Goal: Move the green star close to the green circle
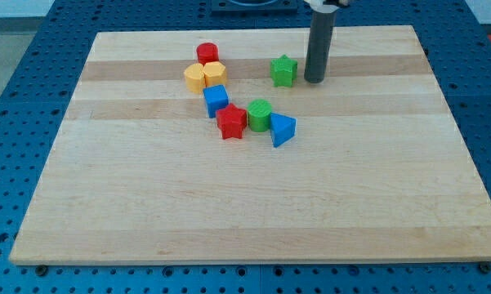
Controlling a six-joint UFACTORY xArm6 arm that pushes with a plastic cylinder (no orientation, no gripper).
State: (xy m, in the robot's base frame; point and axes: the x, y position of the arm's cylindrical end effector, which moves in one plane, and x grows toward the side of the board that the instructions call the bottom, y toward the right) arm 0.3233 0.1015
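The green star (283, 71) lies on the wooden board near the view's top, right of centre. The green circle (259, 115) lies below and slightly left of it, between a red star (231, 122) and a blue triangle (282, 130). My tip (314, 80) is just right of the green star, a small gap apart from it. The dark rod rises straight up from there.
A red circle (207, 54), two yellow blocks (196, 78) (215, 73) and a blue cube (216, 100) cluster left of the green star. The board (245, 212) rests on a blue perforated table.
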